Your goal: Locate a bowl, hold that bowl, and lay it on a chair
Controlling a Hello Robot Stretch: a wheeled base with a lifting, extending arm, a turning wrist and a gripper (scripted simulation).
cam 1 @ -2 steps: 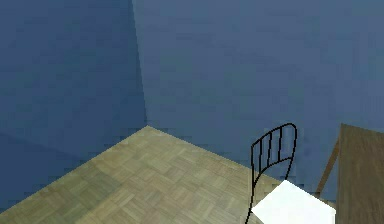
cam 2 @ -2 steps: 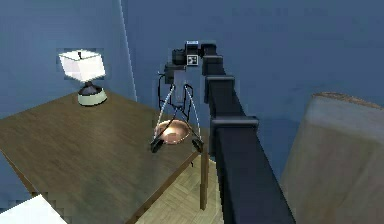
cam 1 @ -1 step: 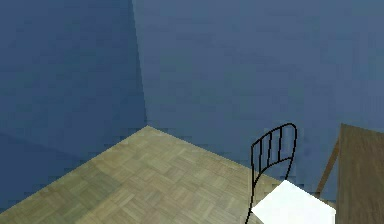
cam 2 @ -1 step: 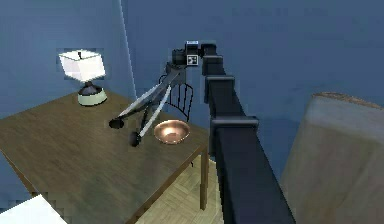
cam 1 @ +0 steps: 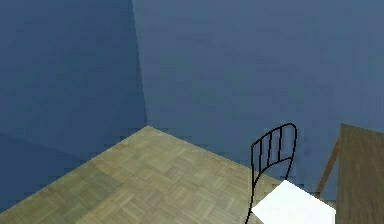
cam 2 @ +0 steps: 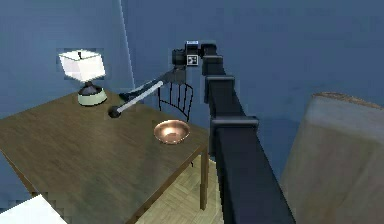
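While the arm is stretching over the table, bowl (cam 2: 172, 131): sitting upright on the wooden top, just left of the arm side view's centre, copper-coloured and round.
Table (cam 2: 60, 150): filling the lower left of the arm side view; its edge is also showing at the forward view's right side (cam 1: 362, 170).
Arm (cam 2: 235, 130): rising as a dark bar from the bottom edge, passing just right of the bowl.
Gripper (cam 2: 120, 108): pointing down-left from the upper centre, its far end showing against bare tabletop between the bowl and the lamp, carrying nothing.
Jaws: I cannot tell how they are standing.
Lamp (cam 2: 85, 78): standing at the table's far left, wearing a white shade on a pale base.
Dark chair (cam 2: 178, 98): standing behind the table, above the bowl.
Wire-back chair (cam 1: 275, 165): standing at the forward view's lower right beside the table, showing a white seat.
Padded furniture (cam 2: 335, 150): standing pale at the arm side view's right edge.
Walls: running blue behind everything.
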